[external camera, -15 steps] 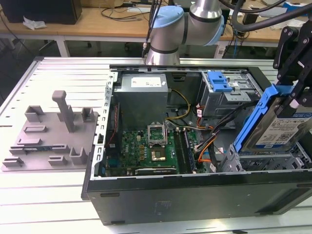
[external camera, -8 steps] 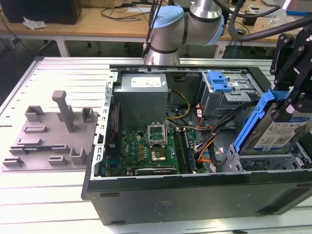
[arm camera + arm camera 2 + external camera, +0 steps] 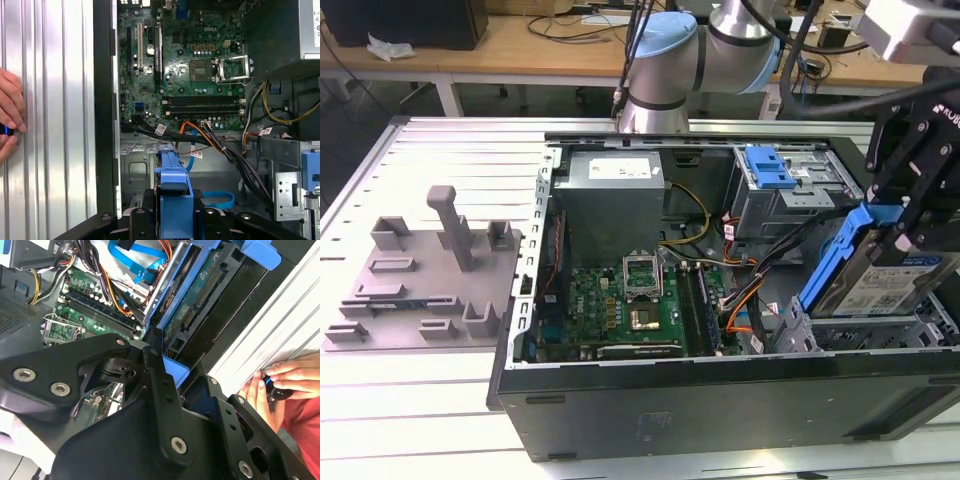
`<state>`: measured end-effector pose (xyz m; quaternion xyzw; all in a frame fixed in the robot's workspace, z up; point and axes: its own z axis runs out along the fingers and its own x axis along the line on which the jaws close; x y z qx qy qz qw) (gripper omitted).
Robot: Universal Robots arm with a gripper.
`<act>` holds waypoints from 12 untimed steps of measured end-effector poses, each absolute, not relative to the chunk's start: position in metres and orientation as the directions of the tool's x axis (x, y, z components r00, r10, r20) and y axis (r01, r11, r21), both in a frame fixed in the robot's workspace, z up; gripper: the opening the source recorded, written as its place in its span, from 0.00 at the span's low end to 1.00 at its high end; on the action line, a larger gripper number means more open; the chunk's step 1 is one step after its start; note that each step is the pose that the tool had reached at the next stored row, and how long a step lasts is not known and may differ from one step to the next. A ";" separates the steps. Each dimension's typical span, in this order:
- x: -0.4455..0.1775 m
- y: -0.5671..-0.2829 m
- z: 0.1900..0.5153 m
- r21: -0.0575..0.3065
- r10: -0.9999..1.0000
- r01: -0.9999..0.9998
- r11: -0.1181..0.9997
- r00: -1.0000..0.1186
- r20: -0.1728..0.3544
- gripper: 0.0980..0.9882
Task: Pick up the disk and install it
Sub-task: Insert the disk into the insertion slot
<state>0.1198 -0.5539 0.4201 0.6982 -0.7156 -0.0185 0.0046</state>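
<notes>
Exterior view: the gripper (image 3: 908,222) is seen at the exterior view's right, over the open PC case (image 3: 720,400), w/ jaws closed on the disk (image 3: 880,275). The disk is held tilted, blue bracket edge uppermost, just above the drive bay at that end of the case, not yet seated. A grey PSU box (image 3: 610,185) and the mobo (image 3: 620,300) are seen inside the case. A grey fixture plate (image 3: 420,270) is laid on the table (image 3: 420,400) at the exterior view's left. Second wrist view: the disk (image 3: 205,290) is shown edge-on w/ its circuit-board side visible, clamped btwn the black gripper (image 3: 167,385) links. A person's hands (image 3: 280,385) are rested on the table beside the case, around a small dark object. First wrist view: the blue bracket of the disk (image 3: 172,175) is gripped in the jaws (image 3: 174,214), over the bay, w/ cables and mobo (image 3: 190,65) beyond.
</notes>
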 end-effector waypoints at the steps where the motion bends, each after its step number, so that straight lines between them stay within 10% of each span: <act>1: 0.120 -0.554 0.419 0.033 -1.000 -0.999 0.024 -0.025 -0.019 0.30; 12: 0.120 -0.555 0.403 0.033 -1.000 -0.999 0.024 -0.025 -0.019 0.30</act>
